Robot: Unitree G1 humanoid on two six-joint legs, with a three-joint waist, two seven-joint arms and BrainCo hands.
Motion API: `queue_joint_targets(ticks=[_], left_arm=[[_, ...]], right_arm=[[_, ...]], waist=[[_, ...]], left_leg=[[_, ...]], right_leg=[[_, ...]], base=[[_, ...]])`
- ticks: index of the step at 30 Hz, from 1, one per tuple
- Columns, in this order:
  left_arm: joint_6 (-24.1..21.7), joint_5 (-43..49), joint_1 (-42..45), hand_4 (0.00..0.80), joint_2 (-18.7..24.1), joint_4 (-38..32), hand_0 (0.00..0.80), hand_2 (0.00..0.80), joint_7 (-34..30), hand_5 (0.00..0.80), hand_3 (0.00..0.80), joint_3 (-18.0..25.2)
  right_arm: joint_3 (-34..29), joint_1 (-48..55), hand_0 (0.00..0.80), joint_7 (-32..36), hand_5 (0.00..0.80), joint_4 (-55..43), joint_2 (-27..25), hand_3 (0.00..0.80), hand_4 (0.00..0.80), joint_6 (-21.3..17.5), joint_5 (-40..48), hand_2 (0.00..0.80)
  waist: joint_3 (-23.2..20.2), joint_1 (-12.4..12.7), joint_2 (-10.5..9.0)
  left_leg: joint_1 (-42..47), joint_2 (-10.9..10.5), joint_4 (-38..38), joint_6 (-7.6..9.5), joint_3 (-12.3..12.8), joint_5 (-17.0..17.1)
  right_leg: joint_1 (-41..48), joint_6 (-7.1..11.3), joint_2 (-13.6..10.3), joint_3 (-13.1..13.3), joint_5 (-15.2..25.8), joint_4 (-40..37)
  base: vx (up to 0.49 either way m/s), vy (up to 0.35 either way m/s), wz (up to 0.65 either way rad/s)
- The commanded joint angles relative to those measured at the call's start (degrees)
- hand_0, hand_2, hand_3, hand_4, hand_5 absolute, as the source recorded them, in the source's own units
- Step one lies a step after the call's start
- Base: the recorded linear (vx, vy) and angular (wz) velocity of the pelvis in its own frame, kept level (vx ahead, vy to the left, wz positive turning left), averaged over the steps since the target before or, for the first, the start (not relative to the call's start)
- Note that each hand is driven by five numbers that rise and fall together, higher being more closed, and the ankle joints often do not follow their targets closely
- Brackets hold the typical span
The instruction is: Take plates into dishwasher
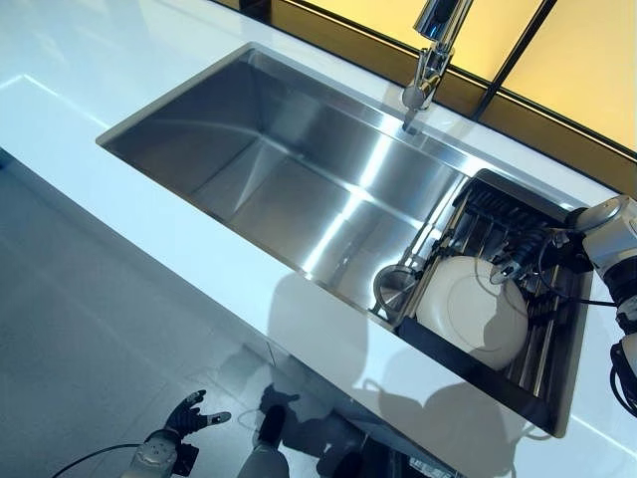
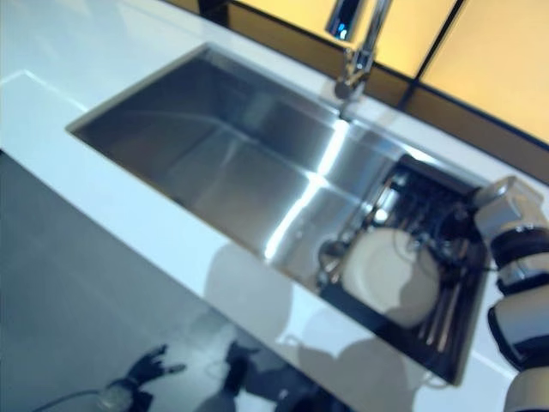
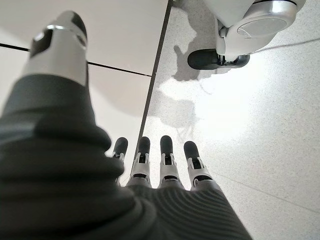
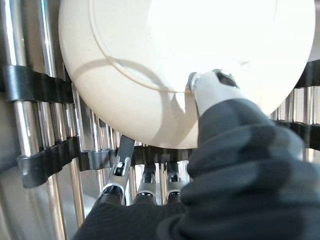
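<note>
A white round plate (image 1: 468,309) lies flat on the black-and-steel drying rack (image 1: 562,339) at the right end of the sink. My right hand (image 1: 520,257) reaches in from the right to the plate's far rim. In the right wrist view its thumb (image 4: 212,87) rests on top of the plate (image 4: 175,45) and its fingers (image 4: 121,152) run under the rim, pinching it. My left hand (image 1: 189,413) hangs low by the floor with its fingers (image 3: 167,155) straight and holds nothing. No dishwasher shows in any view.
The steel sink (image 1: 289,169) is set in a white counter (image 1: 179,249). A chrome tap (image 1: 433,50) stands at the back edge. A round metal strainer (image 1: 395,284) sits in the sink next to the rack. Grey floor lies below the counter's front edge.
</note>
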Motion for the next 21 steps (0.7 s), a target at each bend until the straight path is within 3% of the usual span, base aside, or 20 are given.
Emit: queue_joint_targets(ticks=[1, 8, 10, 12, 21], left_arm=[[-0.56, -0.27, -1.26, 0.000, -0.21, 0.29, 0.000, 0.000, 1.10, 0.000, 0.000, -1.16], [-0.51, -0.27, -1.17, 0.000, -0.18, 0.25, 0.000, 0.000, 1.13, 0.000, 0.000, -1.08], [-0.39, -0.20, -1.15, 0.000, -0.10, 0.22, 0.000, 0.000, 1.10, 0.000, 0.000, -1.02], [-0.43, -0.22, -1.14, 0.000, -0.06, 0.40, 0.000, 0.000, 1.06, 0.000, 0.000, -0.99], [-0.78, 0.26, -0.16, 0.000, -0.31, 0.91, 0.000, 0.000, 1.28, 0.000, 0.000, -0.37]], right_arm=[[5.01, 9.87, 0.420, 20.60, 0.420, -3.74, 12.62, 0.420, 0.420, -0.47, 9.59, 0.420], [4.42, 9.91, 0.493, 19.89, 0.493, -4.22, 12.53, 0.493, 0.493, -0.49, 11.08, 0.493], [4.11, 9.94, 0.555, 18.89, 0.555, -4.79, 12.40, 0.555, 0.555, -0.36, 12.46, 0.555], [3.66, 9.91, 0.800, 17.25, 0.800, -4.96, 12.36, 0.800, 0.800, -0.63, 13.85, 0.800], [1.04, 10.55, 0.800, 9.88, 0.800, -6.05, 10.93, 0.800, 0.800, -2.40, 18.33, 0.800]], waist=[[2.04, 1.53, 1.09], [2.04, 1.46, 0.98], [2.01, 1.40, 0.87], [1.81, 1.33, 0.76], [0.73, 0.58, 0.09]], left_leg=[[-5.18, 0.43, -1.65, 0.02, 0.18, 3.25], [-4.88, 0.54, -1.76, 0.07, 0.24, 3.16], [-4.75, 0.59, -1.85, 0.04, 0.25, 3.12], [-4.67, 0.61, -1.95, 0.03, 0.32, 3.11], [-3.72, 0.76, -2.11, 0.09, 0.93, 2.70]], right_leg=[[-7.11, 1.64, -2.40, 2.08, 0.27, 9.32], [-6.92, 1.65, -2.35, 2.10, 0.28, 9.29], [-6.89, 1.69, -2.30, 2.07, 0.31, 9.27], [-6.82, 1.71, -2.24, 2.12, 0.32, 9.18], [-6.14, 1.98, -2.27, 2.55, 0.53, 8.93]], base=[[0.000, 0.000, 0.00], [0.000, 0.000, 0.00], [0.000, 0.000, 0.00], [0.000, 0.000, 0.00], [0.000, 0.000, 0.00]])
